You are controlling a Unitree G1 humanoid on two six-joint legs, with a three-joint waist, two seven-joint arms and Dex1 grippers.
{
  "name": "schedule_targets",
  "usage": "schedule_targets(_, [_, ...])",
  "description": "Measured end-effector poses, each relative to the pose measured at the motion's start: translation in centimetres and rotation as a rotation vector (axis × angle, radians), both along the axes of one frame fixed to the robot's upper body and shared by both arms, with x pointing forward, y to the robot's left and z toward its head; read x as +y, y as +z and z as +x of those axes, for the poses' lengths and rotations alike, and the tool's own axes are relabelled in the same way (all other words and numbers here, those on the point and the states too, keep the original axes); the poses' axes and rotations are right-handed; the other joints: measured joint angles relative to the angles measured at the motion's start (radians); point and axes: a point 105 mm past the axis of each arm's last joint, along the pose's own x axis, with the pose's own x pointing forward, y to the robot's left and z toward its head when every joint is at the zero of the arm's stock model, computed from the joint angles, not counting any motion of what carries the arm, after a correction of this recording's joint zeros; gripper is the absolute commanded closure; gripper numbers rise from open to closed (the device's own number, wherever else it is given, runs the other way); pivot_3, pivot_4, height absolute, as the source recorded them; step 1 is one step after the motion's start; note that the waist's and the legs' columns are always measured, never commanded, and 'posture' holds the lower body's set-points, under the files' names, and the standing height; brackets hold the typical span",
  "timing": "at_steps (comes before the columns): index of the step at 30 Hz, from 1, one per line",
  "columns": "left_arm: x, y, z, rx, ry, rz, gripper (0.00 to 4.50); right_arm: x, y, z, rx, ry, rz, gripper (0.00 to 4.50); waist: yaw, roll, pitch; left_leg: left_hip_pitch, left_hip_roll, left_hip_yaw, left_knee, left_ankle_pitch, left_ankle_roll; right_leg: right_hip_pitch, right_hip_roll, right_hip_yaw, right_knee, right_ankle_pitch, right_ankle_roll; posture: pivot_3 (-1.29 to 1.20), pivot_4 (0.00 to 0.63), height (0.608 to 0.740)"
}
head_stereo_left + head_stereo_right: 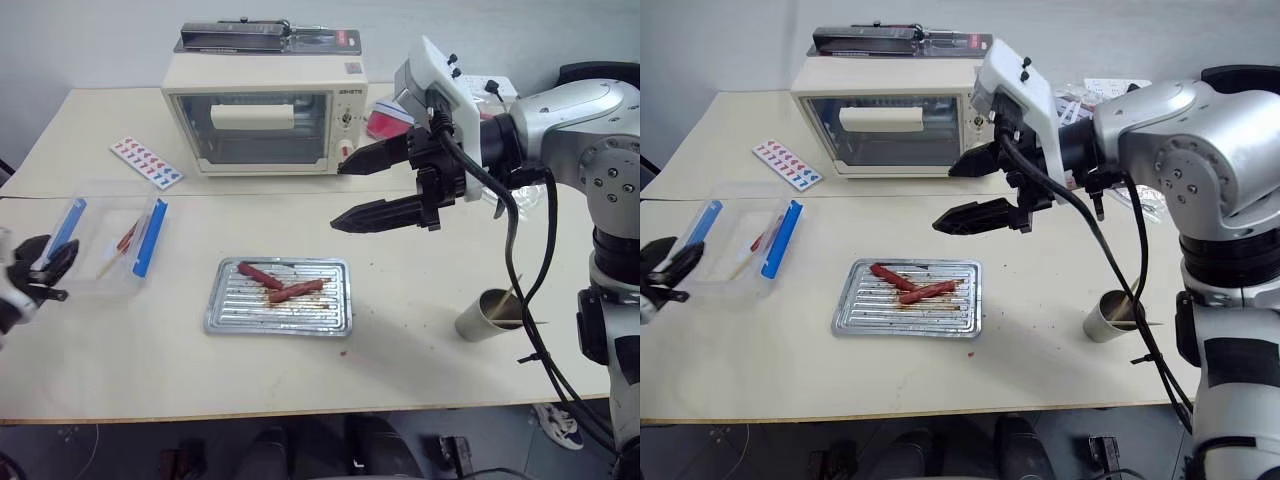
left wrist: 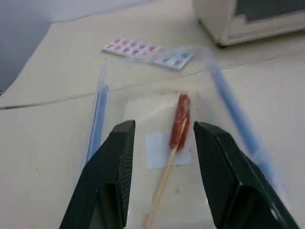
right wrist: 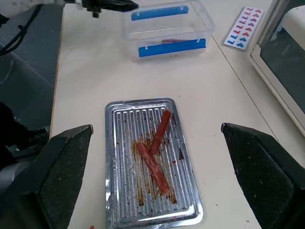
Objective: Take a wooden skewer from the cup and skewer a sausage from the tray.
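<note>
My right end effector [image 1: 345, 192] hangs wide open above the tray [image 1: 226, 305], where two sausages [image 3: 155, 153] lie crossed. My left end effector [image 2: 162, 138], fingers apart and empty, sits beside the clear box [image 1: 90, 281], half cut off at the frame edge; inside lies the skewered sausage [image 2: 179, 120], blurred through the plastic. The cup [image 1: 482, 316] stands near the worktop [image 1: 420, 370] edge, partly behind a cable.

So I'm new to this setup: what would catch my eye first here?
The open right gripper hangs above a shiny silver ribbed metal tray holding two reddish-brown sausages mid-table. On the robot's left, a sausage on a wooden skewer lies in a clear plastic box with blue clips.
</note>
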Motion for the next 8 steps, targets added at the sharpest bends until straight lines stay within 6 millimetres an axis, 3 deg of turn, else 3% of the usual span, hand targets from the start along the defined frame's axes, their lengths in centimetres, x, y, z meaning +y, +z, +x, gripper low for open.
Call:
schedule_targets(4, [0.9,1.1,-3.9,0.001,0.013,-0.033,2.5,-0.3,-0.3,0.1,0.014,-0.005,0.004,0.0,0.0,0.0,0.0,0.001,0.0,0.0,0.0,0.0,0.0,0.0,0.0,0.0,-0.001,0.0,0.0,0.0,0.15,0.74])
schedule_targets(8, [1.7,2.2,-5.0,-0.016,0.04,-0.031,2.5,-0.3,-0.2,0.1,0.007,-0.004,0.009,0.0,0.007,0.0,0.0,0.001,0.0,0.0,0.0,0.0,0.0,0.002,0.0,0.0,-0.003,0.0,0.0,0.0,0.15,0.74])
